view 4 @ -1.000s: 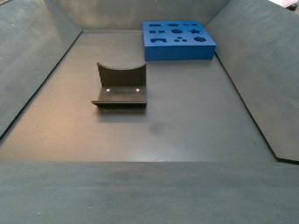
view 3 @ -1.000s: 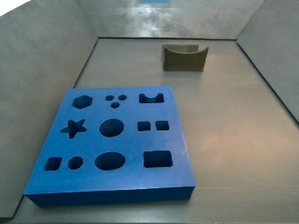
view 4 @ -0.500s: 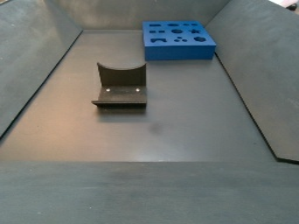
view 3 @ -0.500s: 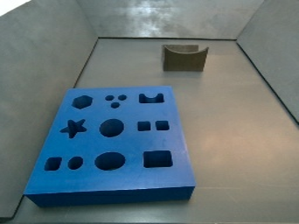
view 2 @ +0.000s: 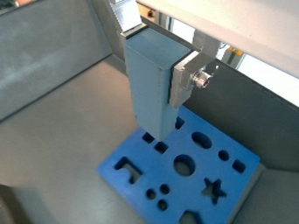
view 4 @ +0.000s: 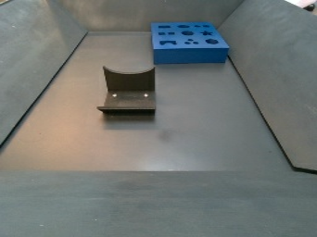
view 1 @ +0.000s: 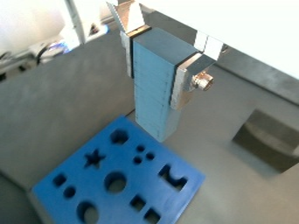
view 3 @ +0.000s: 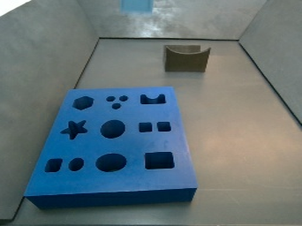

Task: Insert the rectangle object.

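My gripper (view 1: pixel 158 63) is shut on the rectangle object (view 1: pixel 152 98), a long light blue bar that hangs upright between the silver fingers (view 1: pixel 187 80). Both wrist views show it (view 2: pixel 152 96), with its lower end above the dark blue board (view 1: pixel 111 179) with shaped holes (view 2: pixel 187 166). It hangs well above the board. In a side view the board (view 3: pixel 112 146) lies flat at the near left, and a light blue patch (view 3: pixel 138 4) shows at the top edge. The gripper is out of view in the side view where the board (view 4: pixel 188 42) lies at the far end.
The fixture, an olive-brown notched bracket (view 3: pixel 186 57), stands on the grey floor away from the board, also seen in a side view (view 4: pixel 126 91) and a wrist view (view 1: pixel 268 140). Sloped grey walls (view 3: pixel 65 44) enclose the floor.
A light blue patch has come further into view at the top edge of a side view. The board and the fixture have not moved.
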### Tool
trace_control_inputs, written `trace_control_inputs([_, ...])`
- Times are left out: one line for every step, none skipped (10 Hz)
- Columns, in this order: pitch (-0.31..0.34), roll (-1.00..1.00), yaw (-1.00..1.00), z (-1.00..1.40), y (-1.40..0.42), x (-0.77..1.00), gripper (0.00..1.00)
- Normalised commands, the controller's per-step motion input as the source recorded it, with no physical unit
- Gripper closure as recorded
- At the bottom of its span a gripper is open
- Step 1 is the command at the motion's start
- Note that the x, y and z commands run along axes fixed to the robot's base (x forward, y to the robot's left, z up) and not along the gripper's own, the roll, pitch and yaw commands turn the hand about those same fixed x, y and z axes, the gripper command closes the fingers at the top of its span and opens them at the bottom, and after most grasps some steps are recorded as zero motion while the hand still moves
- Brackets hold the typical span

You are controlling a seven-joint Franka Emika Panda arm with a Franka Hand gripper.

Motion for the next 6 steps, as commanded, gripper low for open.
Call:
trace_control_inputs([0.0, 0.1, 0.42, -1.0, -0.67, 0.0, 1.0])
trace_control_inputs([0.0, 0.09, 0.41, -1.0, -0.67, 0.0, 1.0])
trace_control_inputs([-0.026, 0.13, 0.3, -1.0, -0.59, 0.08, 1.0])
trace_control_inputs([0.0, 0.17, 0.03, -0.96, -0.43, 0.33, 1.0])
trace_control_inputs([0.0, 0.17, 0.0, -0.97, -0.31, 0.36, 1.0])
trace_control_inputs([0.0, 0.16, 0.0, -1.0, -0.24, 0.36, 1.0])
